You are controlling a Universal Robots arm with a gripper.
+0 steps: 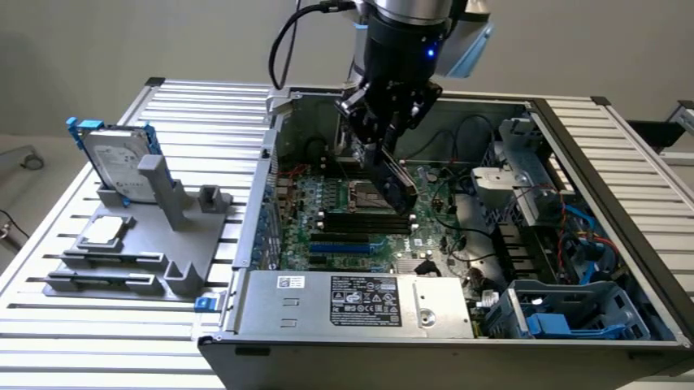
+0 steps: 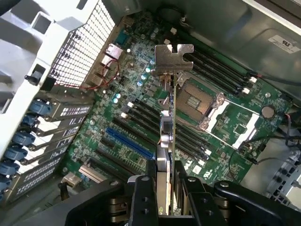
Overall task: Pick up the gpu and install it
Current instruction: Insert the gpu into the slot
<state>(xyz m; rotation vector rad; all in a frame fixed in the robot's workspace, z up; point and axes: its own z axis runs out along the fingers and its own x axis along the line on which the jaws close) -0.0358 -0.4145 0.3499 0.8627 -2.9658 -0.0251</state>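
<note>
Case (image 1: pixel 542 110) open on top. Motherboard (image 1: pixel 347 219) inside, power supply (image 1: pixel 358 301) at its 6 o'clock in the exterior view, blue drive cage (image 1: pixel 574 313) at 4 o'clock. Grey fixture (image 1: pixel 119 260) at the case's 9 o'clock holds hard drive (image 1: pixel 114 162) upright in a blue frame and CPU chip (image 1: pixel 103 231) lying flat. Gripper (image 1: pixel 375 142) is inside the case, clamped on gpu (image 1: pixel 392 183). Card is edge-on, silver bracket (image 2: pixel 173 59) at the end away from the fingers. It hangs over the board by the CPU socket (image 2: pixel 197 101). Can't tell if it touches a slot.

Room stands open above the motherboard (image 1: pixel 325 207) around the gpu (image 1: pixel 392 185); power supply (image 1: pixel 358 301) and drive cage (image 1: pixel 518 166) wall the sides.
</note>
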